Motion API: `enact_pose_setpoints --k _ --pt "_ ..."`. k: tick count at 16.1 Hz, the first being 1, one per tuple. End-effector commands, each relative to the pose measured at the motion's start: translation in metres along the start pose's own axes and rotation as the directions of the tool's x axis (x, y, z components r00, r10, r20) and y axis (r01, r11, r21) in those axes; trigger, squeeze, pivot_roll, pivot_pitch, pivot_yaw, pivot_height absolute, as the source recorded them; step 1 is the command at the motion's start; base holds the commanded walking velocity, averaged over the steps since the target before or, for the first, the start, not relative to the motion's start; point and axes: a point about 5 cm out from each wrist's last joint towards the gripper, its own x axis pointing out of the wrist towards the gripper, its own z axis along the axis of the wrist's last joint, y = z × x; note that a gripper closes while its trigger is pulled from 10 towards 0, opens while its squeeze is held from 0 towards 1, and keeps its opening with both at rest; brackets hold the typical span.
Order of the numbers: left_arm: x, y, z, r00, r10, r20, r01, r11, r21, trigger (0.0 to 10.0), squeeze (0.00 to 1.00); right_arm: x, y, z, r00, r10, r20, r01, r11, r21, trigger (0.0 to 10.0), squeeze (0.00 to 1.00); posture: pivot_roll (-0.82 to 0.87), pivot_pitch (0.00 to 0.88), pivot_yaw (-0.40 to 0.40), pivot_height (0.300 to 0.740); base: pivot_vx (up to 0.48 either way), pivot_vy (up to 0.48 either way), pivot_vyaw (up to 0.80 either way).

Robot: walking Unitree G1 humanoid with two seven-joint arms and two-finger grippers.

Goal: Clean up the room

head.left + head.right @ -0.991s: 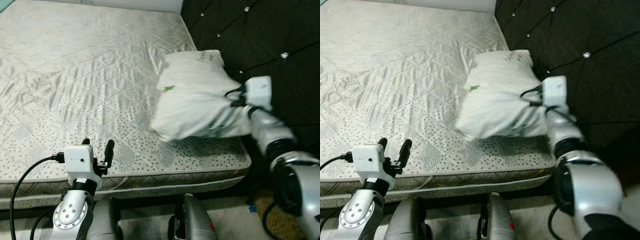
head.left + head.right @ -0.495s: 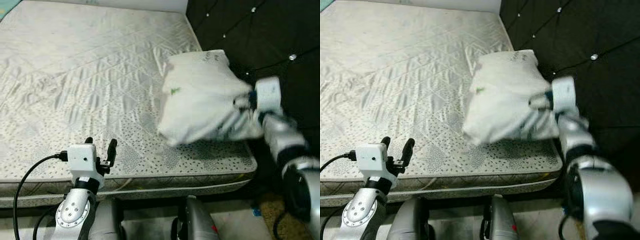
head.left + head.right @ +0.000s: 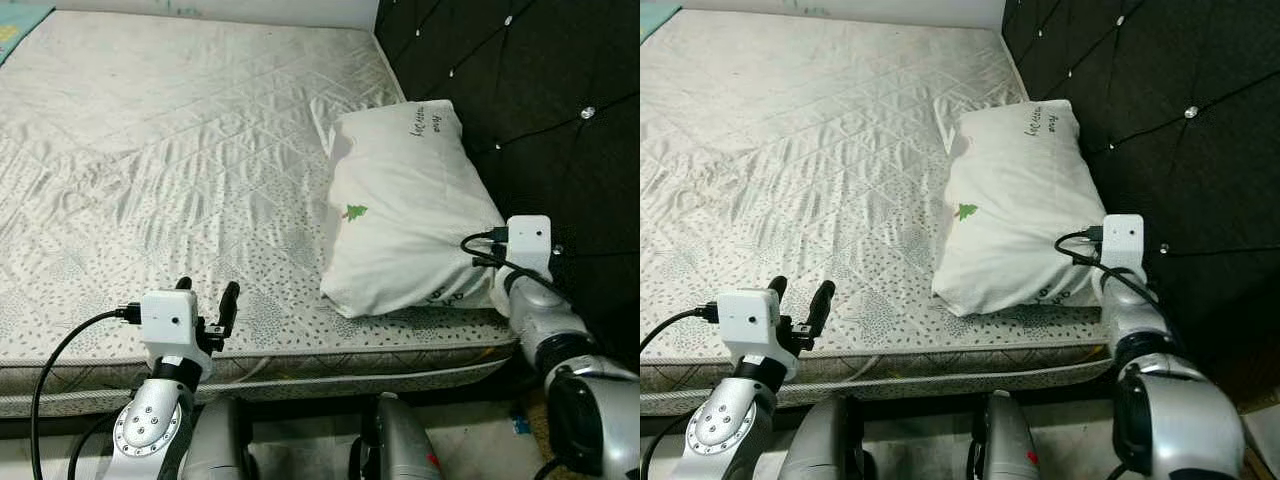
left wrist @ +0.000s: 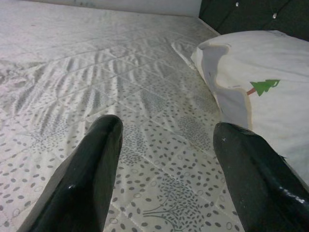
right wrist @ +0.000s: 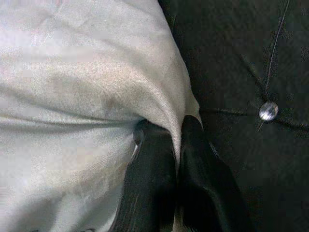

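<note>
A white pillow (image 3: 405, 210) with a small green tree print lies flat on the mattress (image 3: 150, 150), its long side against the black tufted headboard (image 3: 540, 110). My right gripper (image 5: 166, 129) is at the pillow's near right corner, shut on a fold of its cover; the cloth is pinched between the two black fingers (image 5: 149, 164). My left gripper (image 3: 208, 287) hovers open over the mattress's front edge, well left of the pillow, with nothing between its fingers (image 4: 91, 164).
The quilted mattress stretches wide and bare to the left and far side. The headboard rises as a wall on the right. Below the mattress's front edge (image 3: 300, 365) lies a strip of floor and my own legs.
The pillow, held up and tilted before, has come down and now lies flat against the headboard. My right arm has dropped with it. The left arm has not moved.
</note>
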Motion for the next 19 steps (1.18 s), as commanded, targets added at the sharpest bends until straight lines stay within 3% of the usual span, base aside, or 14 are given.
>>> enact_pose_setpoints --k 1,5,8,14,17,19 --pt "-0.001 -0.002 0.003 1.000 -0.009 0.004 0.009 1.000 0.000 10.0 0.00 0.001 -0.011 0.016 0.993 -0.060 0.099 0.056 0.998 0.041 0.0 0.00 0.11 0.130 -0.056 0.626 0.000 0.000 0.00" --pt "-0.003 0.003 0.002 1.000 -0.005 -0.003 0.005 1.000 0.008 10.0 0.00 -0.004 -0.032 0.001 0.986 -0.153 0.073 0.148 0.986 0.073 0.0 0.00 0.10 0.130 -0.055 0.626 0.000 0.000 0.00" --pt "-0.001 0.001 0.002 1.000 -0.013 -0.003 0.013 1.000 0.006 10.0 0.00 -0.013 -0.036 -0.018 0.986 -0.131 0.105 0.131 0.991 0.010 0.0 0.00 0.09 0.133 -0.047 0.626 0.000 0.000 0.00" --pt "-0.001 -0.001 0.002 1.000 -0.028 -0.009 0.028 1.000 0.004 10.0 0.00 -0.041 -0.017 -0.047 0.987 -0.104 0.125 0.100 0.994 0.037 0.0 0.00 0.08 0.144 -0.036 0.626 0.000 0.000 0.00" --pt "-0.002 -0.002 0.002 1.000 -0.029 -0.011 0.029 1.000 0.003 10.0 0.00 -0.040 -0.010 -0.043 0.991 -0.052 0.126 0.051 0.999 0.011 0.0 0.00 0.08 0.148 -0.041 0.626 0.000 0.000 0.00" --pt "-0.002 -0.001 0.002 1.000 -0.022 -0.011 0.022 1.000 0.002 10.0 0.00 -0.022 -0.023 -0.016 0.989 -0.039 0.144 0.046 0.998 -0.042 0.0 0.00 0.08 0.150 -0.051 0.626 0.000 0.000 0.00"
